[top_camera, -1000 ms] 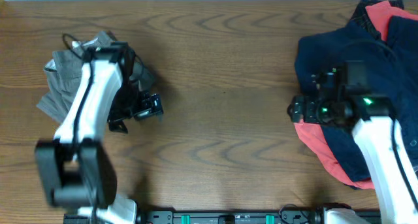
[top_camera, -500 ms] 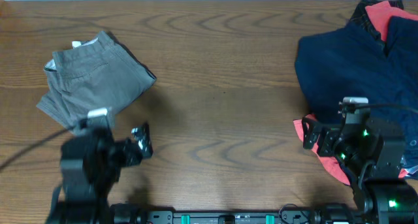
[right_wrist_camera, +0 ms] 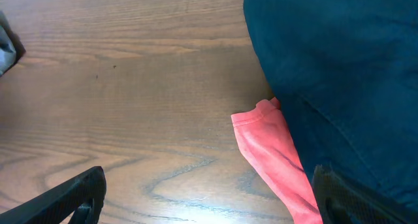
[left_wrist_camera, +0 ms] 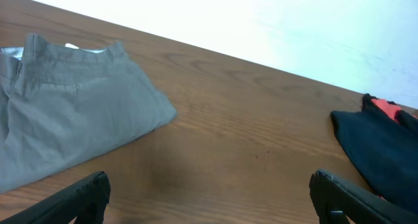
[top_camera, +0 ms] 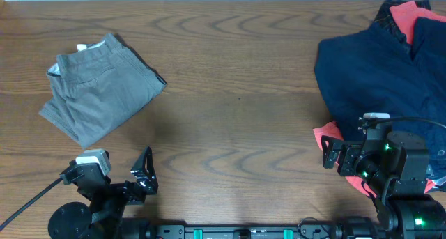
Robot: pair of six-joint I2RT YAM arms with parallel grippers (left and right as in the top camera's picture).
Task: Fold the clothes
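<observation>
Since the earlier frames, my left arm has withdrawn from the grey trousers (top_camera: 97, 82) to the near-left edge of the table (top_camera: 237, 93), and my right arm has pulled back off the navy garment (top_camera: 376, 65) towards the near-right edge. Left fingers (top_camera: 145, 171): spread wide, holding nothing; in the left wrist view the two tips sit at the lower corners with bare table between them. Right fingers (top_camera: 327, 154): likewise spread wide and empty, positioned just beside a corner of the red-orange cloth (right_wrist_camera: 274, 159) that protrudes from under the navy garment. Trousers: folded into a compact bundle at the far-left of the table, waistband towards the far edge, a whitish lining visible at the far-left corner, well apart from both sets of fingers. Navy garment: heaped at the far-right of the table, lying over the red-orange cloth, a second patch of which shows at the far-right corner.
</observation>
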